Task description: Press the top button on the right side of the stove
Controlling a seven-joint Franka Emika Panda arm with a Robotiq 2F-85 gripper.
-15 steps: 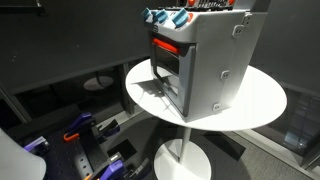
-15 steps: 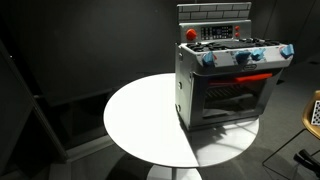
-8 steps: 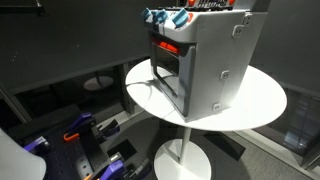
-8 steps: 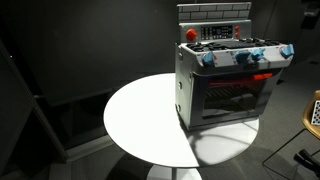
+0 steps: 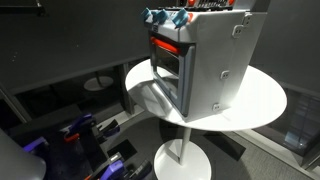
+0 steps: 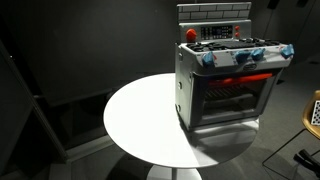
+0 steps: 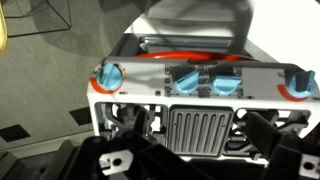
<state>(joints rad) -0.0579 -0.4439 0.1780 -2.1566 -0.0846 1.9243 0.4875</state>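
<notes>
The silver-grey toy stove (image 5: 205, 60) stands on a round white table (image 5: 262, 100). It has a dark oven window and a red strip above it, and it shows in both exterior views (image 6: 225, 85). Blue knobs (image 6: 245, 55) line its top front, and a red button (image 6: 191, 34) sits at a back corner beside a small control panel (image 6: 215, 33). In the wrist view I look down on the stove top (image 7: 200, 95), its knobs (image 7: 188, 80) and a ribbed grill (image 7: 203, 128). My gripper (image 7: 198, 138) hangs above it, dark fingers spread either side of the grill, open and empty.
The table (image 6: 140, 120) has bare room beside the stove. Its pedestal base (image 5: 180, 160) stands on a dark floor. Blue and orange gear (image 5: 75, 130) sits on a dark panel, close to the camera in exterior view 1. Dark walls surround the scene.
A shadow has spread over the table in front of the oven door. The bright patch at the stove's foot has dimmed. The stove has not moved.
</notes>
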